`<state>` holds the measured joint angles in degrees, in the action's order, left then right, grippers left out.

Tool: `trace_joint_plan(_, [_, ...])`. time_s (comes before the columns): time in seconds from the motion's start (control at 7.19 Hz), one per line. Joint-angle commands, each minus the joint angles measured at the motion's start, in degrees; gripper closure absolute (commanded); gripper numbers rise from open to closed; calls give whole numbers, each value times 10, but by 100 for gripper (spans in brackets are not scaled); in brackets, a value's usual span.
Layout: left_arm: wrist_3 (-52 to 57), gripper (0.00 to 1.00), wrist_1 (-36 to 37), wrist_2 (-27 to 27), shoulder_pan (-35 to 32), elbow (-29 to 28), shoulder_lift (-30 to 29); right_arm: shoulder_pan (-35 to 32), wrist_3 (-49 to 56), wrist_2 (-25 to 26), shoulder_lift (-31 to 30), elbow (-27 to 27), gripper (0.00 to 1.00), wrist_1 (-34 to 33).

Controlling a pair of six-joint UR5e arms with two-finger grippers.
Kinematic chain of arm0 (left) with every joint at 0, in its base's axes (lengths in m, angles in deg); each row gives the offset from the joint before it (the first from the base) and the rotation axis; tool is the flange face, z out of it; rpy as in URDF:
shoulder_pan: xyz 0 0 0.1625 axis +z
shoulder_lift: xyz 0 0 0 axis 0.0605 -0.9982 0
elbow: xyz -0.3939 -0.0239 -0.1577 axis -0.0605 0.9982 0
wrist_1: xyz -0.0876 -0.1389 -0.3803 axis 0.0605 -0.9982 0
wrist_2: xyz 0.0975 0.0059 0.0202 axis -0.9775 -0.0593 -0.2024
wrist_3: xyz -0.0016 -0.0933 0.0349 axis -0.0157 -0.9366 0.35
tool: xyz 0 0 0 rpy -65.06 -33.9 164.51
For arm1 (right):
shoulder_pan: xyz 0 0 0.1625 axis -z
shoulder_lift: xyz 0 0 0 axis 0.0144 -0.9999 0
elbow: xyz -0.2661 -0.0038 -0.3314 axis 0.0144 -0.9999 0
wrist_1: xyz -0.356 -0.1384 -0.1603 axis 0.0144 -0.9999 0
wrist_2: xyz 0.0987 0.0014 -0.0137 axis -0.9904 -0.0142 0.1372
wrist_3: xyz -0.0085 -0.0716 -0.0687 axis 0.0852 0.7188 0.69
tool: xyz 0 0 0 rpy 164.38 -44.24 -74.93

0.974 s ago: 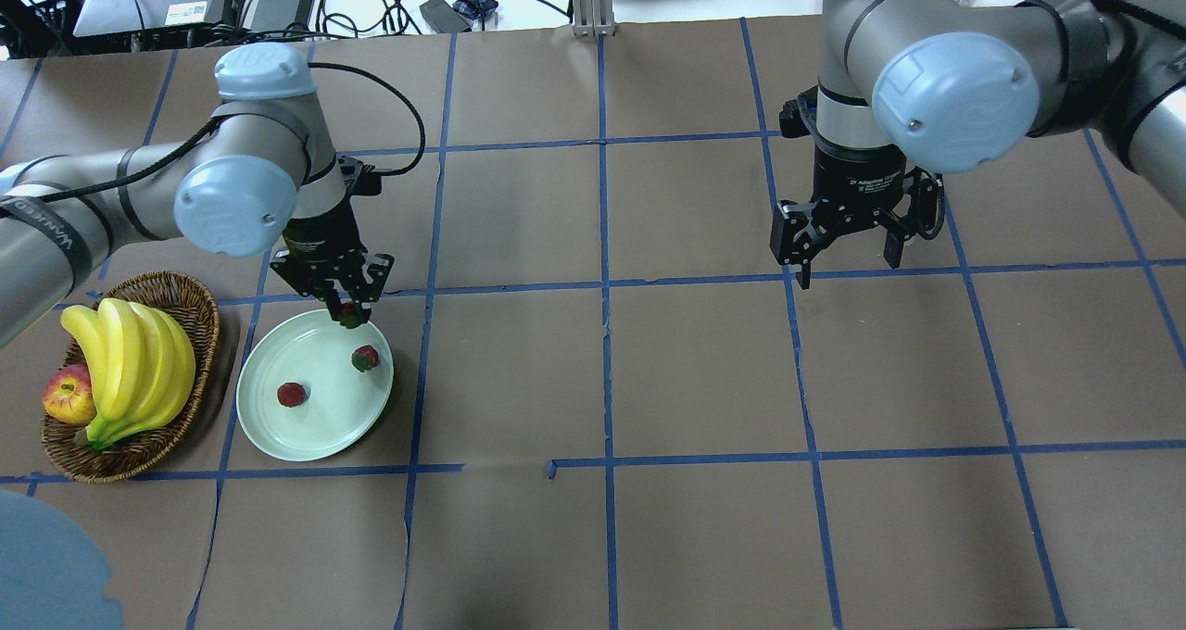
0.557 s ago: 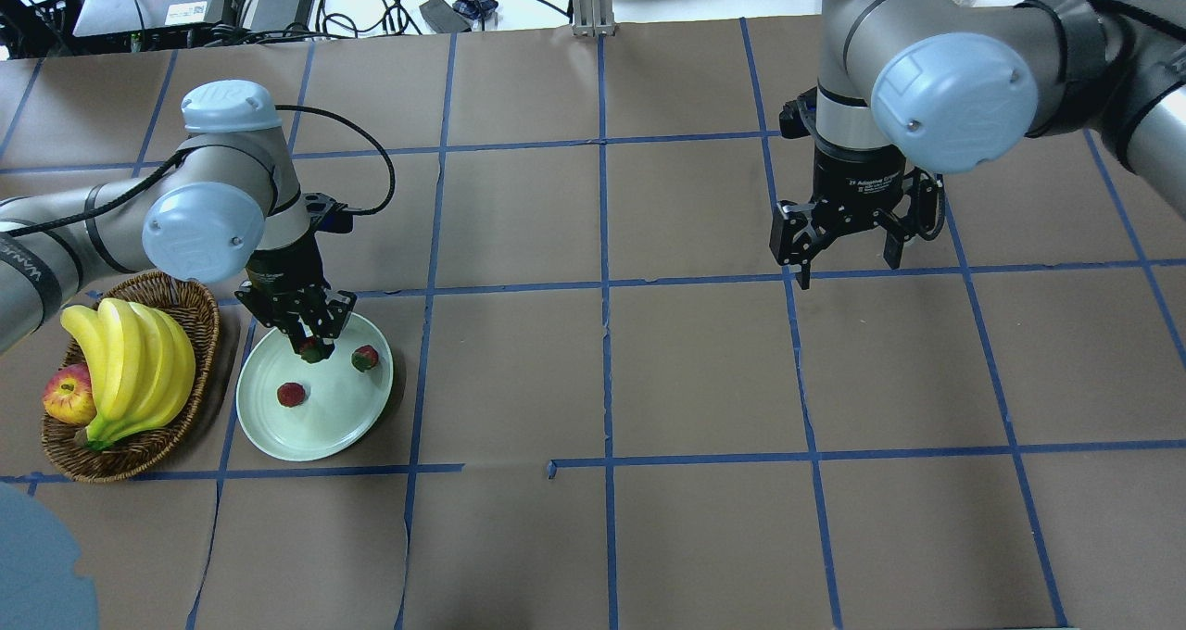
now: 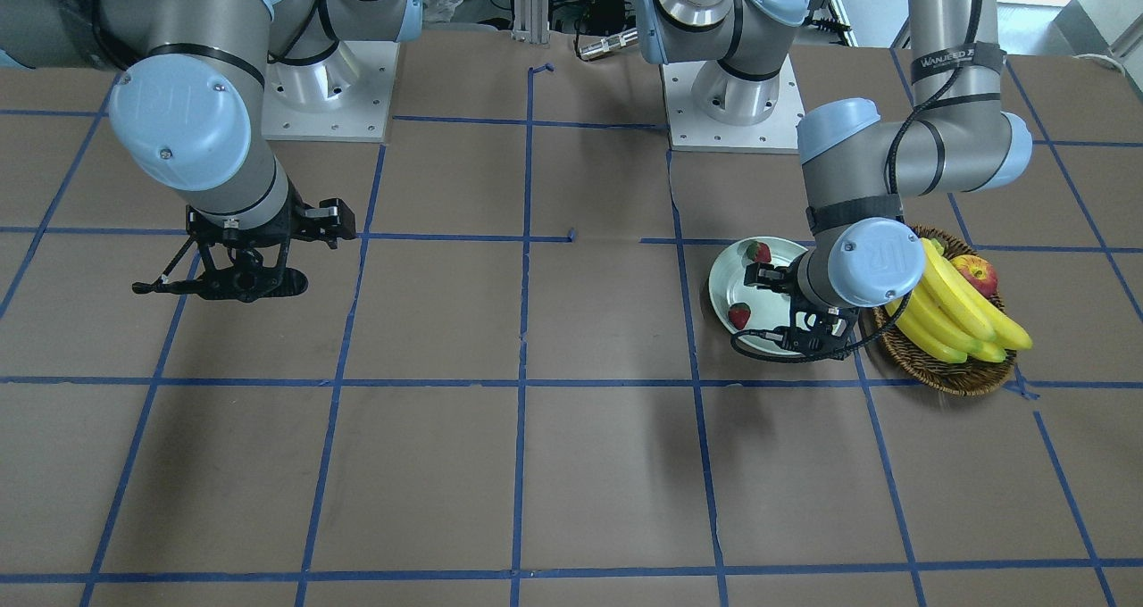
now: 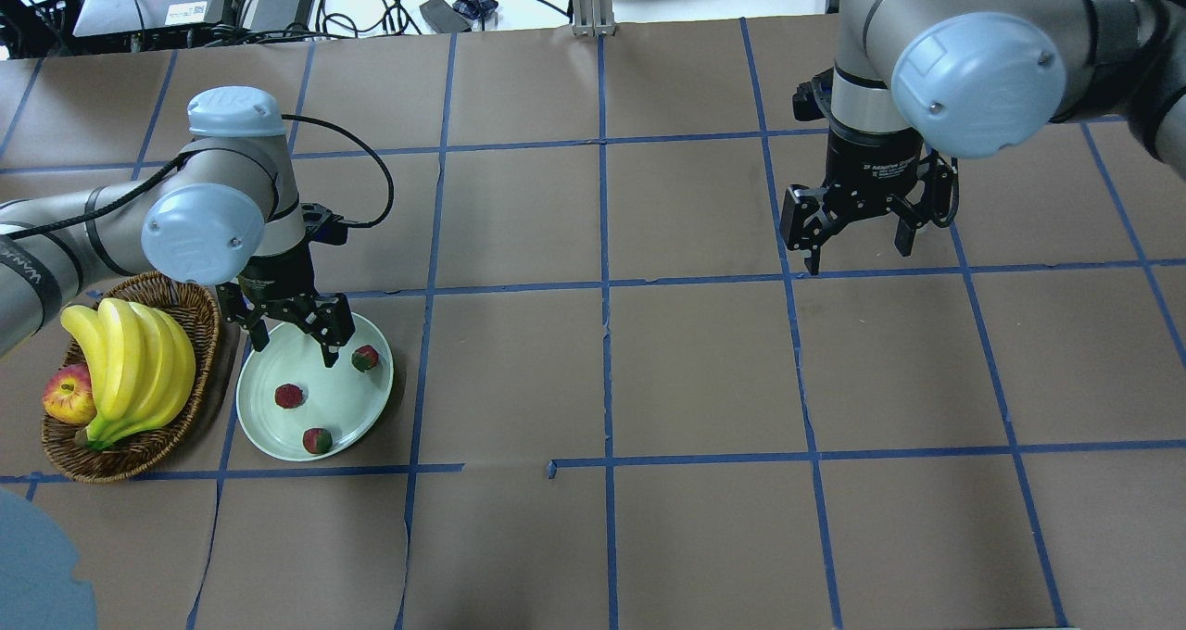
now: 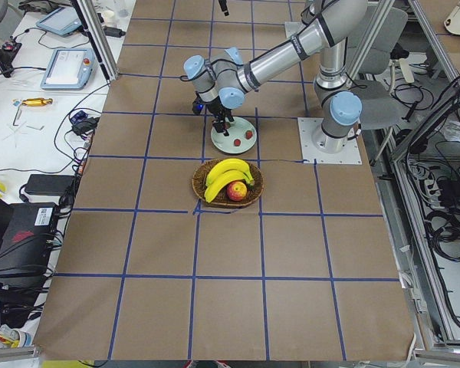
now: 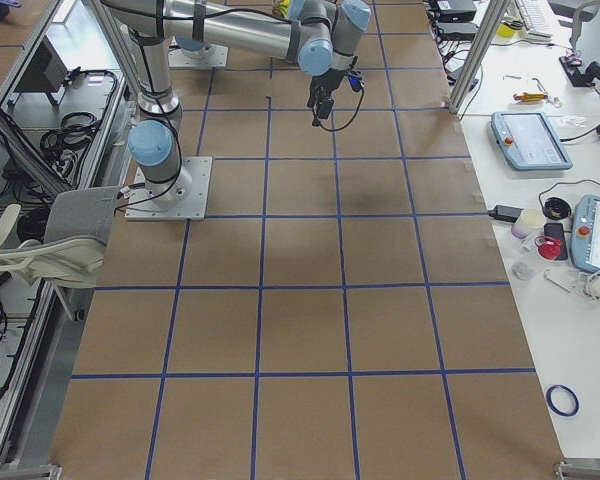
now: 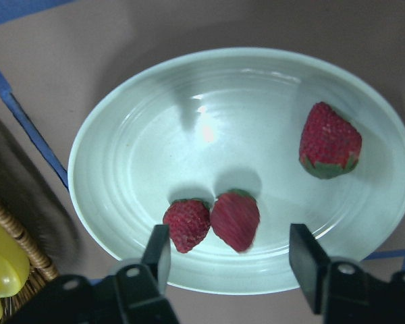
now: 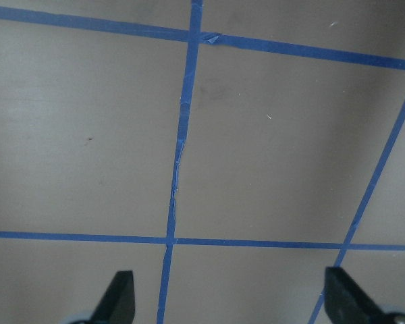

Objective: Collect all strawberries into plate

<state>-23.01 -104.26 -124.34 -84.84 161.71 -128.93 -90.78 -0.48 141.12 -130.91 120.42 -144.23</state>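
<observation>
The pale green plate (image 4: pixel 338 396) holds all three strawberries: one at its right (image 4: pixel 364 358), one in the middle (image 4: pixel 289 395), one near the front rim (image 4: pixel 317 440). My left gripper (image 4: pixel 293 345) hangs open and empty just over the plate's back rim. In the left wrist view the plate (image 7: pixel 209 135) shows with two strawberries side by side (image 7: pixel 186 224) (image 7: pixel 235 219) and one apart (image 7: pixel 329 141), below my open left gripper (image 7: pixel 231 260). My right gripper (image 4: pixel 857 250) is open and empty above bare table on the right; the right wrist view (image 8: pixel 231 300) shows the same.
A wicker basket (image 4: pixel 202 310) with bananas (image 4: pixel 130 366) and an apple (image 4: pixel 67 396) stands right next to the plate on its left. Brown paper with blue tape lines (image 4: pixel 602 287) covers the table. Cables and devices lie beyond the far edge.
My left gripper moved over the plate with a strawberry, then opened; that strawberry now lies near the plate's front rim. My right gripper shifted slightly away and to the right.
</observation>
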Motion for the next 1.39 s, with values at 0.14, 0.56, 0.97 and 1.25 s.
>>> trace_joint_plan(0.14, [13,0,3,17,-13,-56,17,20,3,-9,-7,-11,0,1])
trace_joint_plan(0.56, [-6,0,-55,17,-5,-140,84,20,-14,-10,-22,-56,0,25])
trace_joint_plan(0.97, [-136,0,-72,109,-42,-154,124,17,-17,-13,-23,-85,0,27])
trace_joint_plan(1.25, [-166,0,-76,70,-78,-160,135,17,-18,-13,-23,-86,0,24])
